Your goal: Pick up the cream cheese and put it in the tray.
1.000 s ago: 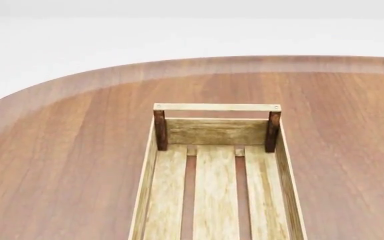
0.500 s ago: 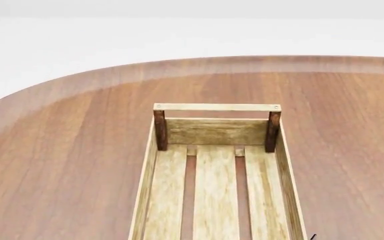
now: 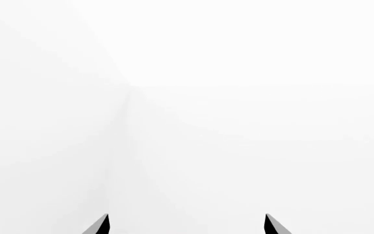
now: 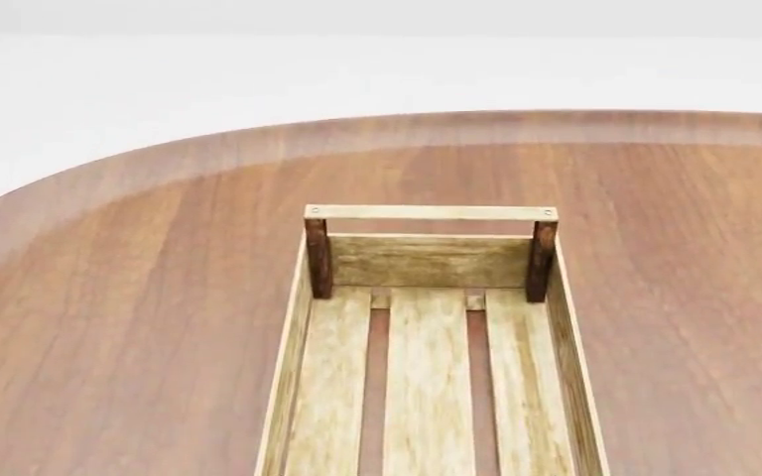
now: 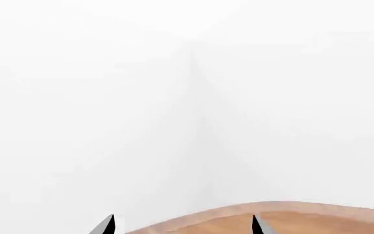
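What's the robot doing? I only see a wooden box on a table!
Not much yet. The long wooden tray sits on the brown table, and the part in view has nothing in it. The cream cheese it should pick up shows in none of the pictures. Neither arm shows in the head view. Both grippers are open and hold nothing: the left gripper faces only white, and the right gripper looks past the table's curved edge.

- left gripper: only the two dark tips show in its wrist view, jaws spread wide, nothing between them
- right gripper: same deal, jaws apart and empty
- neither arm shows up in the head view
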Motion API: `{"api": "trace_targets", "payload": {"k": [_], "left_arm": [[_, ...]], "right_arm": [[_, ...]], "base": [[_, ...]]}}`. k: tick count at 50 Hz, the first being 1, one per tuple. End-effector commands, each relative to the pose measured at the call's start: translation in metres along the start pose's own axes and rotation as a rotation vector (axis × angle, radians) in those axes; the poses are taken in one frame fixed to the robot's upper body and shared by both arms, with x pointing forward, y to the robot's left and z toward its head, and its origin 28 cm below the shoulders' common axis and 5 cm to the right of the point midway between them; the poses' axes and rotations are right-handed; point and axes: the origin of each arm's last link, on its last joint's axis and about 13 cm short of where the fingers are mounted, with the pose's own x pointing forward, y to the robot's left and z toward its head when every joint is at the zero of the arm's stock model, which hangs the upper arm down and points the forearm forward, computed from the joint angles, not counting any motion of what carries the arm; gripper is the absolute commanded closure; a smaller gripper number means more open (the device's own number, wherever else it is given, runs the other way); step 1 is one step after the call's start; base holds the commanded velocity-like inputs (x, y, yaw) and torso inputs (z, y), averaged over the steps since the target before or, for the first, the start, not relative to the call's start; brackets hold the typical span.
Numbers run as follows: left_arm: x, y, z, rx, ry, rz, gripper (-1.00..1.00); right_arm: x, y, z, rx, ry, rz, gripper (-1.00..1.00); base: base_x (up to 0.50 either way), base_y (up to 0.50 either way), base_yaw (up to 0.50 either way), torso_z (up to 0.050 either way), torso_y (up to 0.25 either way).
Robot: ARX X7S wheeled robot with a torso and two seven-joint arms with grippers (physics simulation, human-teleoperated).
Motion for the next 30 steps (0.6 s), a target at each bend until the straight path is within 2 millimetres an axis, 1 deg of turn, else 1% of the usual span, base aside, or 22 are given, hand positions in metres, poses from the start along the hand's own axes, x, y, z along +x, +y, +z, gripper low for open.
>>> {"api": "trace_targets", "payload": {"k": [1, 4, 14, 20, 27, 28, 30], "left_arm": [[0.000, 0.001, 0.001, -0.001, -0.001, 0.004, -1.00], [0.000, 0.002, 0.002, -0.002, -0.002, 0.006, -1.00], [0.001, 0.002, 0.002, 0.004, -0.003, 0.009, -1.00], [0.001, 0.001, 0.001, 0.011, 0.002, -0.001, -1.00], [0.001, 0.000, 0.000, 0.012, 0.003, -0.001, -1.00], [0.001, 0.000, 0.000, 0.011, 0.004, -0.002, -1.00], [0.001, 0.000, 0.000, 0.014, 0.009, -0.007, -1.00]], "right_arm": [[0.011, -0.016, -0.001, -0.020, 0.126, -0.145, -1.00], [0.014, -0.024, 0.002, -0.026, 0.122, -0.176, -1.00], [0.021, -0.039, -0.008, -0.059, 0.160, -0.275, -1.00], [0.022, -0.044, -0.015, -0.066, 0.191, -0.327, -1.00], [0.022, -0.046, -0.019, -0.061, 0.214, -0.359, -1.00], [0.022, -0.048, -0.019, -0.070, 0.208, -0.393, -1.00], [0.021, -0.051, -0.019, -0.066, 0.211, -0.396, -1.00]], "base": [[0.00, 0.00, 0.00, 0.000, 0.000], [0.00, 0.00, 0.00, 0.000, 0.000], [0.00, 0.00, 0.00, 0.000, 0.000], [0.00, 0.00, 0.00, 0.000, 0.000], [0.00, 0.00, 0.00, 0.000, 0.000], [0.00, 0.00, 0.00, 0.000, 0.000], [0.00, 0.00, 0.00, 0.000, 0.000]]}}
